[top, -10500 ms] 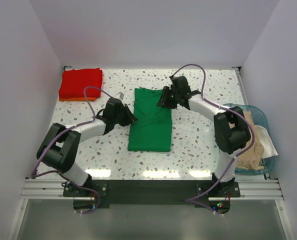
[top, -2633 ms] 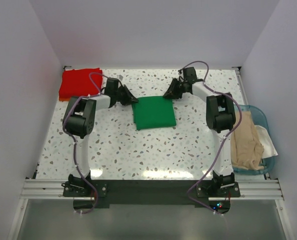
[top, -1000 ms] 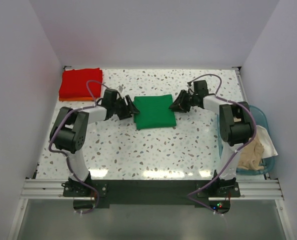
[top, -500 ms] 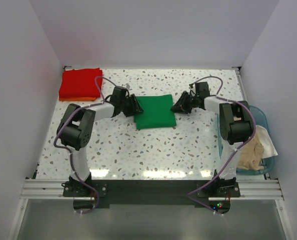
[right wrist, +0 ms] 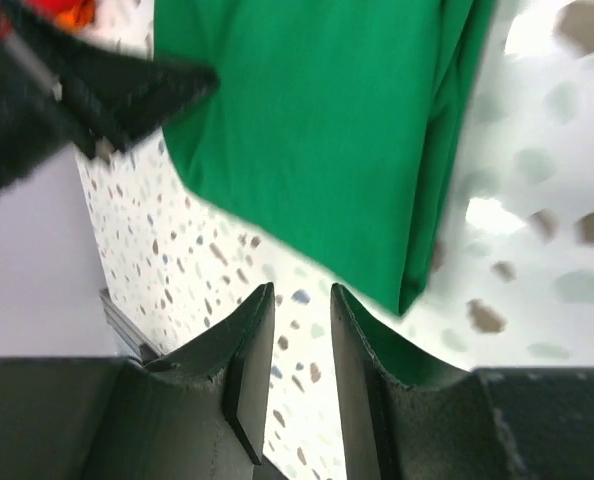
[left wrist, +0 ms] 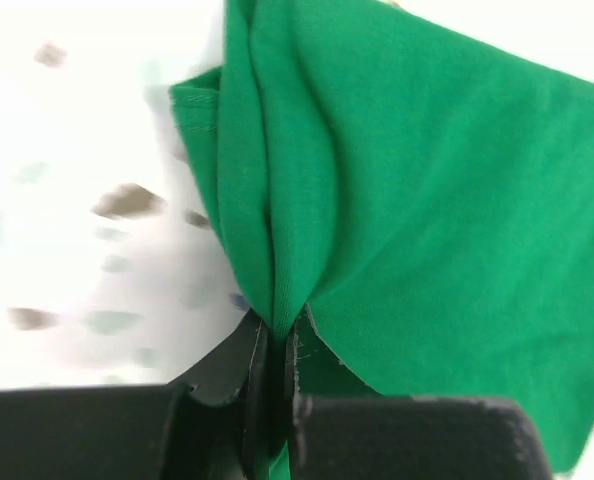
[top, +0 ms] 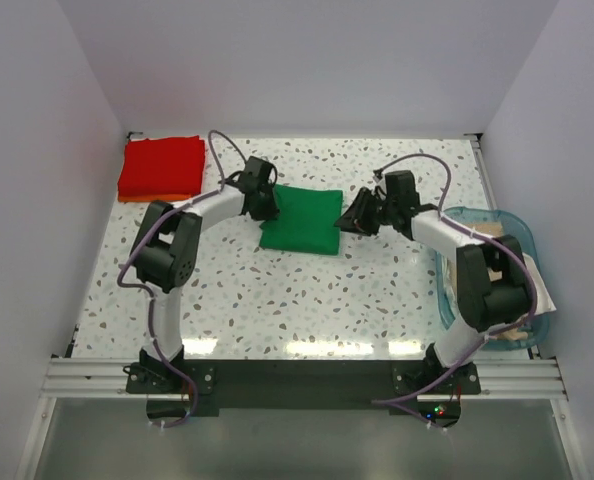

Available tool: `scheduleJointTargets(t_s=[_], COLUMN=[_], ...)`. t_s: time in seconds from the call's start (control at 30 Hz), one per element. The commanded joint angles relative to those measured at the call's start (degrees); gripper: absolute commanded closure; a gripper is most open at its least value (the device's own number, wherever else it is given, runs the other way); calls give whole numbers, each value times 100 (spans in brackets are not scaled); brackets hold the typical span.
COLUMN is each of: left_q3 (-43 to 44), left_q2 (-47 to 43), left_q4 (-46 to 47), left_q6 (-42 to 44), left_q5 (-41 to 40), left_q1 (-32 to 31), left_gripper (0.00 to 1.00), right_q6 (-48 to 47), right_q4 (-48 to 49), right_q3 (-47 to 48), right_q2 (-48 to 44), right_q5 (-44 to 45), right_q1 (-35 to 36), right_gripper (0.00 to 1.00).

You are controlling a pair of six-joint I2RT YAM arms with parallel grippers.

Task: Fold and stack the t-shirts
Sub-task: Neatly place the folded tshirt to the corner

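Roughly in the middle of the tabletop [top: 277,300], a little toward the far side, lies the green t-shirt [top: 307,222], folded into a nearly square pad. Its slightly longer side runs left to right, and the whole pad is turned a touch out of square with the tabletop edges. Which way the neck points cannot be told.

The left pincer [top: 264,205] is pressed together on the shirt's left edge. The left wrist view shows a bunched ridge of green cloth [left wrist: 427,180] nipped in the left pincer [left wrist: 272,335]. The right pincer [top: 349,222] sits just off the shirt's right edge. In its own view the right pincer [right wrist: 299,295] is spread by a narrow gap with only speckled surface in it, and the green fabric [right wrist: 307,130] lies beyond.

The tabletop is white stone with dark flecks, closed in by plain pale walls on three sides.

By count there is one green shirt. One folded red t-shirt [top: 162,165] lies in the far left corner on one orange t-shirt [top: 157,197], which shows only as a sliver. One blue basket [top: 512,217] at the right edge holds beige cloth [top: 489,232] and white cloth [top: 543,297], both largely hidden behind the right arm.
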Motion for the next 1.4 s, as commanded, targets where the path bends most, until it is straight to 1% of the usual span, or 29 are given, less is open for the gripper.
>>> scheduleJointTargets(t_s=[0.0,0.03,0.13,0.17,0.3,0.4,0.57,0.7,0.8,1.03,1.37], left_q3=[861,1203,1661,1776,2434,2760,3420,4218,4440,4528,5126], left_q2=[78,96,131,149,298,377,728,1071,1107,993,949], left_q4=[-1321,-1463,-1684,-1737,-1851,-1755,-1448,-1561,-1527,-1447,-1763], left_q6=[851,947,1448,1693,2169,2538,3477,3864,3989,4051,4103], left_q5=[-1604,-2094,-2712,-2784,-2916,-3039,-3039,-3163,-3092,-2776,-2301], left_q1=[98,116,291,370,923,1248,1513,1671,1768,1979,2252], left_gripper=[100,100,100,100,100,100,100,100,100,100,100], right_q6=[23,23,5,-38,-302,-425,-609,-663,-706,-751,-794], right_q4=[117,152,143,91,-199,-375,-612,-700,-736,-797,-903], right_q3=[-389,-477,-723,-776,-785,-829,-864,-864,-847,-776,-671], right_q2=[-638,-813,-1069,-1105,-1342,-1553,-1834,-1896,-1896,-1791,-1773], right_q5=[484,502,476,484,485,476,528,537,546,564,713], right_q1=[467,633,818,854,925,951,960,969,977,1004,1021], right_gripper=[66,66,66,66,66,66,66,66,66,67,68])
